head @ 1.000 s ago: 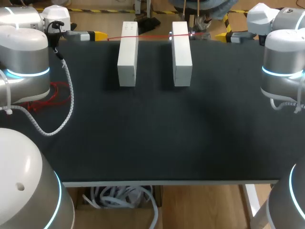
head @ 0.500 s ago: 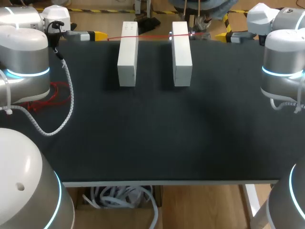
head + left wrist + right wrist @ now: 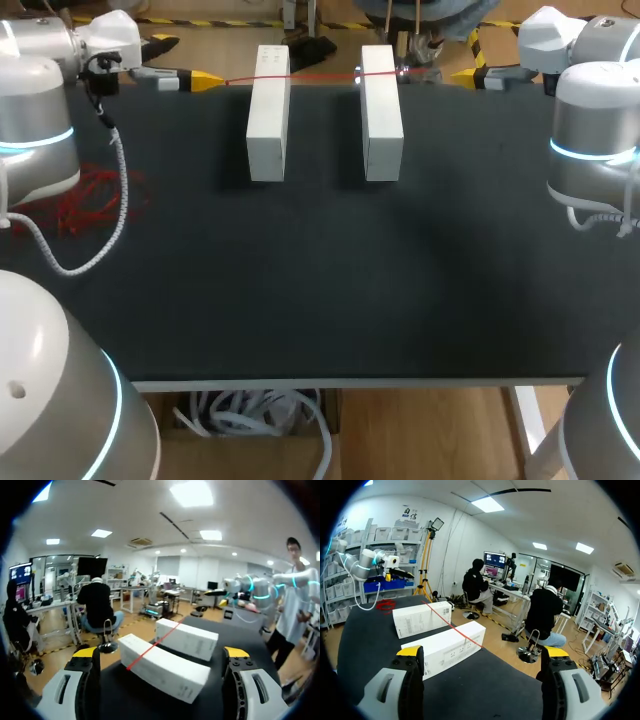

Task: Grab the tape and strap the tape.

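My left gripper (image 3: 160, 652) is released: its two yellow-tipped fingers (image 3: 85, 653) stand wide apart with nothing clamped between them. My right gripper (image 3: 482, 651) is just as slack, fingers spread and grasping nothing. The two sit at the far corners of the black table (image 3: 320, 300), left at the left corner and right at the right, turned toward each other.

Ahead of each gripper stand two long white cartons, side by side and apart. The left carton (image 3: 268, 115) is nearest my left gripper and the right carton (image 3: 381, 115) nearest my right, so each carton stands before the other in its own wrist view. There is small grey print on the left carton's top, and rows of small print and symbols on the right carton's long side (image 3: 451, 652). All of it is too small for me to read.

The red tape (image 3: 320, 76), the thing I am after, is a thin strand drawn straight across the far ends of both cartons, bridging the gap between them. In the left wrist view it sticks out past the nearer carton, short of my fingers.

At the table's left edge lies a loose red tangle (image 3: 90, 195). My left arm's white coiled cable (image 3: 122, 185) hangs beside it
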Controlling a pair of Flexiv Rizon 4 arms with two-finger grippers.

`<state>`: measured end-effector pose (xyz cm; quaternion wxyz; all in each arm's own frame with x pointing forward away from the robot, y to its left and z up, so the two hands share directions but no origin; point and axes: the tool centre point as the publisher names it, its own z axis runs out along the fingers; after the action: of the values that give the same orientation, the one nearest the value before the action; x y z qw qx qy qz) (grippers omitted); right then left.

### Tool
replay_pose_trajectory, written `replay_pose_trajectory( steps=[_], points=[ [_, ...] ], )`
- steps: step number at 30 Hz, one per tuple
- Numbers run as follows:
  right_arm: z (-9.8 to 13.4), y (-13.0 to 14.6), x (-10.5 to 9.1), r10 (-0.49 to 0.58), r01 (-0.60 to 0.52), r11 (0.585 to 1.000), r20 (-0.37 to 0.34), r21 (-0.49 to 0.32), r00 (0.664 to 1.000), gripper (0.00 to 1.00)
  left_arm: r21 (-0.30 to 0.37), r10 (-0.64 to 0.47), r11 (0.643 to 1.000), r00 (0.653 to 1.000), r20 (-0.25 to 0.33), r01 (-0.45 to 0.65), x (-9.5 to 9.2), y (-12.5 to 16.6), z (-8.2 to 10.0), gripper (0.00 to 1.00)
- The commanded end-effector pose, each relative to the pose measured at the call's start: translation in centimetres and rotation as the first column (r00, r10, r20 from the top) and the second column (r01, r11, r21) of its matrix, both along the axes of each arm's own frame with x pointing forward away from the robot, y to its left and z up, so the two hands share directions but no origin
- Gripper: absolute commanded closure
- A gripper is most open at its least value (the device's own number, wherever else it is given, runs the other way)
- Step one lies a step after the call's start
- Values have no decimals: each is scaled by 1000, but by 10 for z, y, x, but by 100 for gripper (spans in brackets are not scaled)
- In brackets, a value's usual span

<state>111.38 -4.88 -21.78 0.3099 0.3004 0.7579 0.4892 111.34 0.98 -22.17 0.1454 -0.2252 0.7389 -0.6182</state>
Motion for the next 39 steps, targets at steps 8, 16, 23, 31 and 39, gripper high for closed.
replay_pose_trajectory(
  steps=[8,16,23,31,39],
  points=[
    [0,-1,0,1,-1,1000,-1,0,1000,0,-117,-264,954,959,101,275,41,-4,-26,0],
    [0,-1,0,1,-1,1000,-1,0,1000,0,-138,-290,943,952,96,301,55,-4,-43,0],
    [0,-1,0,1,-1,1000,-1,0,1000,0,-140,-322,932,942,99,334,66,-4,-54,13],
    [0,-1,0,1,-1,1000,-1,0,1000,0,-140,-341,926,936,84,350,77,-4,-68,42],
    [0,-1,0,1,-1,1000,-1,0,1000,0,-148,-354,921,932,72,361,80,-9,-78,54]
  ],
)
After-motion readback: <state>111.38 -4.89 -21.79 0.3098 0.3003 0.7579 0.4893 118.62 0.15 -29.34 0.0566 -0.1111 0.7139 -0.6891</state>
